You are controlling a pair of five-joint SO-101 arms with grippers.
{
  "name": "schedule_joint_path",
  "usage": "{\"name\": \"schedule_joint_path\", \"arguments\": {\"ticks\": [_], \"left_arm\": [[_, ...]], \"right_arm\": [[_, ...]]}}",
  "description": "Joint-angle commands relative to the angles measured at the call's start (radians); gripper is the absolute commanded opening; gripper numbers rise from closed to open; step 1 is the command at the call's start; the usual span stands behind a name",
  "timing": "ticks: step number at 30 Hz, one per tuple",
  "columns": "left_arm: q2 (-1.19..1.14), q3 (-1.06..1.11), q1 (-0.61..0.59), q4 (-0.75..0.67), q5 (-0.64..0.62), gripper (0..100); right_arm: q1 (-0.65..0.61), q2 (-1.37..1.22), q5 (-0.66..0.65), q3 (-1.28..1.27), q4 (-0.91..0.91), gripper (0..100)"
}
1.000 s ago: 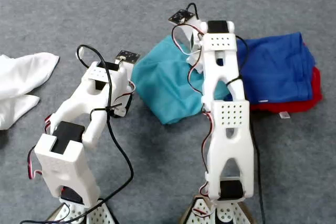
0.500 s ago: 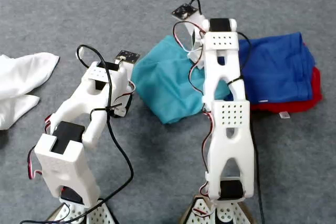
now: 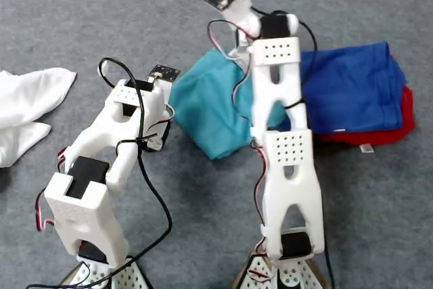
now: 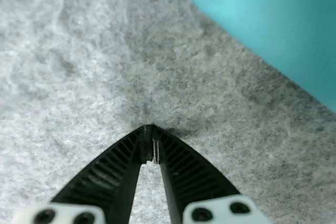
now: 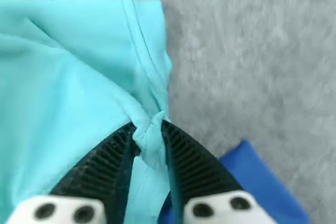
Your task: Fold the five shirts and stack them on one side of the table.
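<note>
High view, cloth: The teal shirt (image 3: pixel 210 109) is soft and is bunched into a lumpy shape in the middle of the table. The blue shirt (image 3: pixel 355 93) is folded flat and is laid on top of the red shirt (image 3: pixel 408 121). Only a thin red rim is seen under it. The white shirt (image 3: pixel 27 109) is crumpled at the far left edge, well apart from the others.
High view, table: The table (image 3: pixel 135 25) is covered with fuzzy grey cloth, like felt. A thin dark strip of the room is seen behind it, too small to tell what is there.
High view, arms: Both arms are made of white plastic with thin wires. The left arm (image 3: pixel 108 140) is bent low just beside the teal shirt. The right arm (image 3: pixel 281 133) is stretched out over it.
Left wrist view: The left tool (image 4: pixel 151 136) is black and ribbed inside. It is clenched on nothing, with its tips touching, over the bare grey table. The teal shirt is seen near it but apart.
Right wrist view: The right tool (image 5: pixel 149 129) is squeezed on a pinched fold of the teal shirt, by a stitched edge. A corner of the blue shirt is seen beside it.
</note>
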State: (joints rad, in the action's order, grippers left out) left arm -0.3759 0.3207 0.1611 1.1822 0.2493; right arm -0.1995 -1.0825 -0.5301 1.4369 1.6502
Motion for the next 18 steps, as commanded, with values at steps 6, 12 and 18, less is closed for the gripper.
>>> {"name": "schedule_joint_path", "arguments": {"ticks": [6, 12, 18], "left_arm": [[-0.019, 0.106, -0.009, 0.008, -0.003, 2], [-0.019, 0.106, -0.009, 0.008, -0.003, 2], [-0.019, 0.106, -0.009, 0.008, -0.003, 2]], "right_arm": [[-0.065, 0.004, -0.057, 0.045, -0.296, 1.3], [-0.104, -0.033, -0.057, -0.028, -0.422, 3.6], [-0.102, -0.059, -0.038, -0.036, -0.414, 30.1]]}}
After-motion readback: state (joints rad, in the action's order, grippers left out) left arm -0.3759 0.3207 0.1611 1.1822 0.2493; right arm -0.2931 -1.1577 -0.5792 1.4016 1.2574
